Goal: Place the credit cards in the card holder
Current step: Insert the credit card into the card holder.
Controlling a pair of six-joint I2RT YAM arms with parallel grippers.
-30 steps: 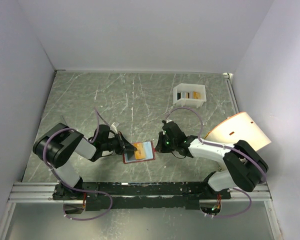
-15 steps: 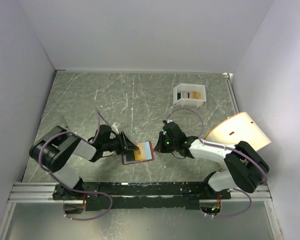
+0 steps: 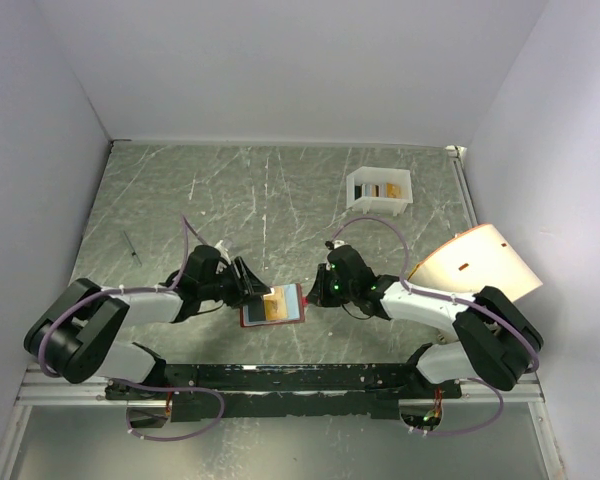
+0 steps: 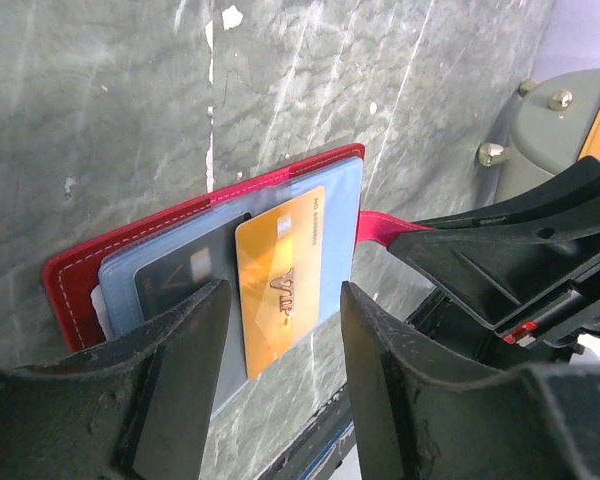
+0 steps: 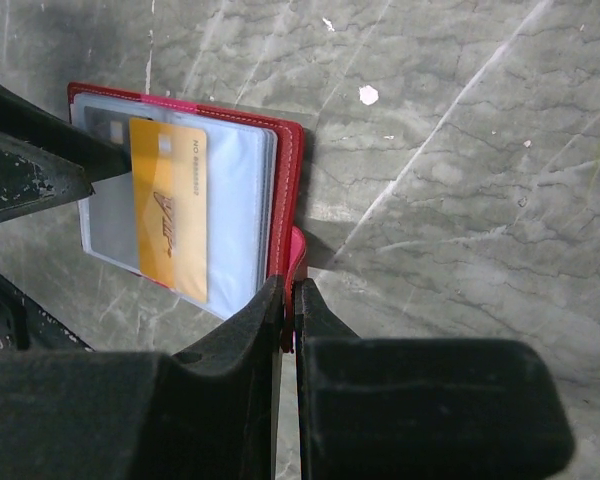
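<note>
On my grey veined table (image 3: 180, 200), the white box (image 3: 378, 204) sits far right with a few cards inside. The red wallet (image 3: 273, 306) lies spread flat near the arm bases, between both pincers. My left pincer (image 4: 282, 300) stands parted astride the orange card (image 4: 280, 275), lettered "VIP", which lies on the pale pockets beside a dark card (image 4: 175, 285). My right pincer (image 5: 288, 295) is pinched onto the wallet's snap tab (image 5: 298, 245).
</note>
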